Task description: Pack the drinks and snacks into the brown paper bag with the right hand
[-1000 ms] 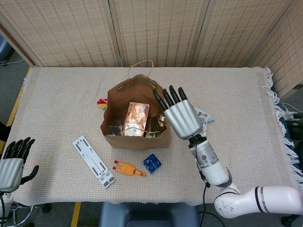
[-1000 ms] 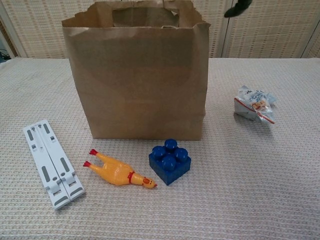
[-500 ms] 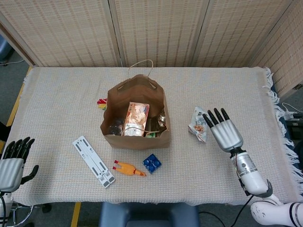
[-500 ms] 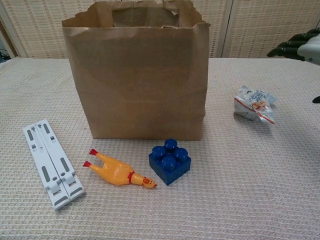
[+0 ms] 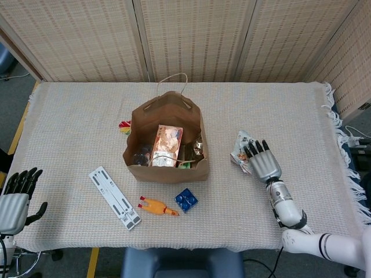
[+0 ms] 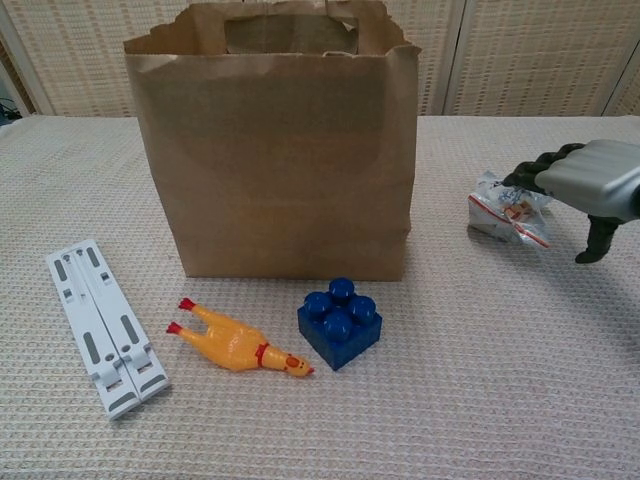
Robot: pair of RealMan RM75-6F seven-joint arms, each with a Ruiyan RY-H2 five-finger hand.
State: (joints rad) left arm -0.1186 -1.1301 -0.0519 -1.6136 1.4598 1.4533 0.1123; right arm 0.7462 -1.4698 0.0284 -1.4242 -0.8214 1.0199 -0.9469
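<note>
Bag (image 5: 165,130) stands upright mid-tabletop (image 5: 75,127), mouth open, back handle up, front handle folded down over the mouth. Inside, head view: an orange snack box (image 5: 167,145), a dark bottle top (image 5: 141,155) at its left, more wrappers at its right, too small to identify.

Snack pack (image 6: 508,210), white crinkled wrapper, lies on the cloth well right of the bag, not in it.

Right hand (image 6: 585,178) sits low at the pack's right side, back of the hand up. Dark fingers (image 6: 535,172) curl over the pack's top right edge, touching or nearly so; thumb points down, clear of the pack. Fingers are apart and not closed around anything, pack isn't lifted.

Left hand (image 5: 14,200) idles at the tabletop's front left corner, fingers straight and slightly apart, holding nothing.

Front of the bag: blue block (image 6: 339,322), rubber chicken (image 6: 235,341) just left of it, white folding stand (image 6: 100,325) further left. Small red-yellow-green item (image 5: 124,126) pokes out beside the bag's far left side, mostly hidden.
</note>
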